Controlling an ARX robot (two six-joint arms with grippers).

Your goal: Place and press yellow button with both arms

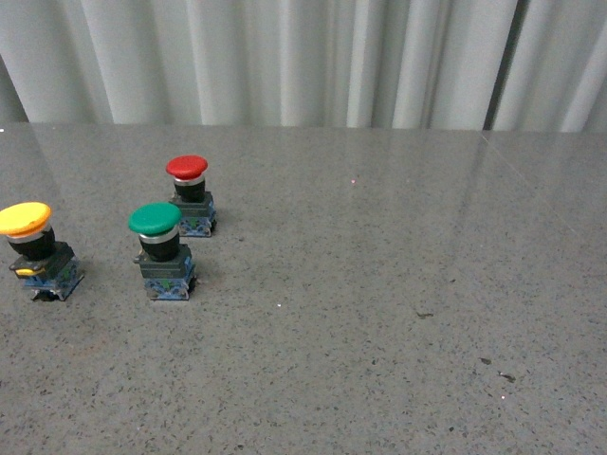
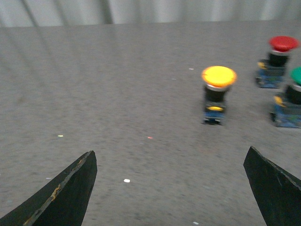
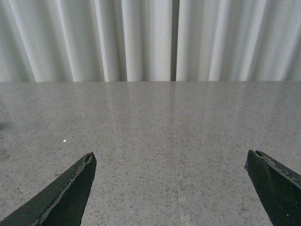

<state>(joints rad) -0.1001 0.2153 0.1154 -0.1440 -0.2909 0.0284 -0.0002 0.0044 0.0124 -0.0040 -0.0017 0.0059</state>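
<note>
Three push-buttons stand upright on the grey speckled table (image 1: pixel 398 313): one yellow button (image 1: pixel 33 248) at the far left, one green button (image 1: pixel 161 248) near it but apart, and one red button (image 1: pixel 190 194) further back. Each has a round glossy cap on a black cylinder. The left gripper (image 2: pixel 170 151) and the right gripper (image 3: pixel 170 153) are spread wide, and only their pointed black tips show.

On your table (image 1: pixel 379 284), the leftmost button (image 1: pixel 33 248) stands by the left edge, a second button (image 1: pixel 161 251) to its right, a third button (image 1: pixel 193 194) just behind that.
</note>
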